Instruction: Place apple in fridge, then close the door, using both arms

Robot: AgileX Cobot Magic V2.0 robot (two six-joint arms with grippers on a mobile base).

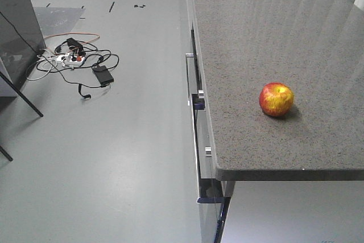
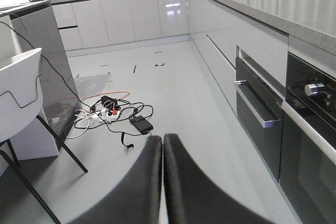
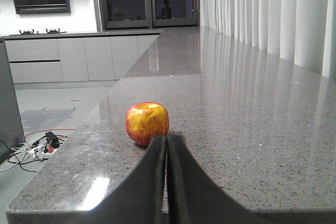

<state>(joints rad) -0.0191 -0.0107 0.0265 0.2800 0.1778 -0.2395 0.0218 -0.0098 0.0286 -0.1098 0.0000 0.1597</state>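
The apple [image 1: 276,99], red with yellow streaks, stands alone on the speckled grey countertop [image 1: 256,38] near its front edge. In the right wrist view the apple [image 3: 147,123] sits just beyond and slightly left of my right gripper [image 3: 168,138], which is shut and empty, well above counter height, short of the front edge. My left gripper [image 2: 162,137] is shut on nothing and hangs over the grey floor, away from the counter. A tall dark grey glossy body [image 1: 17,27] at the far left looks like the fridge [image 2: 50,61]; its door and inside cannot be made out. Neither arm shows in the front view.
A tangle of cables with a power strip [image 1: 79,61] lies on the floor [image 2: 113,114]. A white chair [image 2: 18,93] on black legs stands at the left. Under the counter are an oven and drawers with metal handles [image 2: 262,116]. Curtains [image 3: 273,14] line the counter's far side.
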